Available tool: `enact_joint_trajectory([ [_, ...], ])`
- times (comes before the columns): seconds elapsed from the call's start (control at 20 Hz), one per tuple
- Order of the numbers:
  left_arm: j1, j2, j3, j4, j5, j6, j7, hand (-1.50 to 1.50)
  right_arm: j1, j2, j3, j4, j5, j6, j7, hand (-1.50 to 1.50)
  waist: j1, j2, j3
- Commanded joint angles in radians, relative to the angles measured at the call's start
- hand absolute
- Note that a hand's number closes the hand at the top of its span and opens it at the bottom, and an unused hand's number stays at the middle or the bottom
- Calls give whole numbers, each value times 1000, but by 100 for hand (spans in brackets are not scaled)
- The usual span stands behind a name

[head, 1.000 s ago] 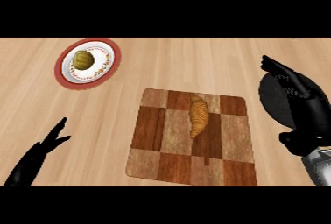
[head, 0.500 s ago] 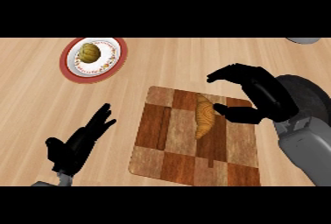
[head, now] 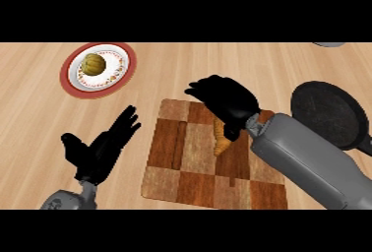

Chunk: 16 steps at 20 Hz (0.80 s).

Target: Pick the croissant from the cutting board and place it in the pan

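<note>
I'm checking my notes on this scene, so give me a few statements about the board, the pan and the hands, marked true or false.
1. The golden croissant lies on the checkered wooden cutting board. True.
2. The round dark pan holds the croissant. False: the croissant is on the board.
3. The right hand is over the croissant's upper end. True.
4. The left hand grips the red-rimmed plate. False: it is open, apart from the plate.

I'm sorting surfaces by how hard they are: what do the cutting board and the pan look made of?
The checkered brown cutting board looks like matte wood: patchwork blocks with visible grain. The round dark pan looks like dull, speckled metal, perhaps cast iron or a nonstick coating; its look leaves that open.
</note>
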Motion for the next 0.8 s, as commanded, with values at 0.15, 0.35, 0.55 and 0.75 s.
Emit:
enact_joint_trajectory([
  [0.15, -12, 9, 21, 6, 19, -8, 25, 0, -144, 152, 229, 149, 153, 398, 335, -150, 2, -8, -1],
  [0.35, 3, -20, -2, -18, -10, 32, 23, 0, -197, 329, 240, 239, 122, 640, 497, -150, -15, -10, 2],
  [0.55, 21, -18, 1, -34, -3, 22, 26, 0, -169, 401, 251, 357, 85, 778, 607, -150, -14, -3, 4],
  [0.75, -46, 4, 53, -19, 31, -5, 72, 0, -99, 404, 285, 343, 32, 781, 745, -150, -22, -1, 5],
])
